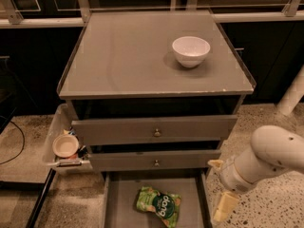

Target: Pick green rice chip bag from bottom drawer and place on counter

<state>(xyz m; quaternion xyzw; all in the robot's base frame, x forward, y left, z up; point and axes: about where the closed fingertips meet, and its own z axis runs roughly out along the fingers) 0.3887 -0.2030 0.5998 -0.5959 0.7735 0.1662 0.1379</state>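
The green rice chip bag (158, 205) lies flat on the floor of the bottom drawer (118, 208), which is pulled out at the bottom of the view. Its dark round logo faces up. The counter (128, 61) is the broad grey top of the cabinet. My gripper (222, 204) hangs at the lower right, just outside the drawer's right wall, to the right of the bag and apart from it. One pale finger (225, 207) points down; a second pale tip shows higher up by the wrist.
A white bowl (190, 51) stands on the counter's back right. Two upper grey drawers with round knobs (157, 133) sit above the bottom drawer. A clear side bin (59, 141) with a small bowl hangs on the cabinet's left. Speckled floor lies to the right.
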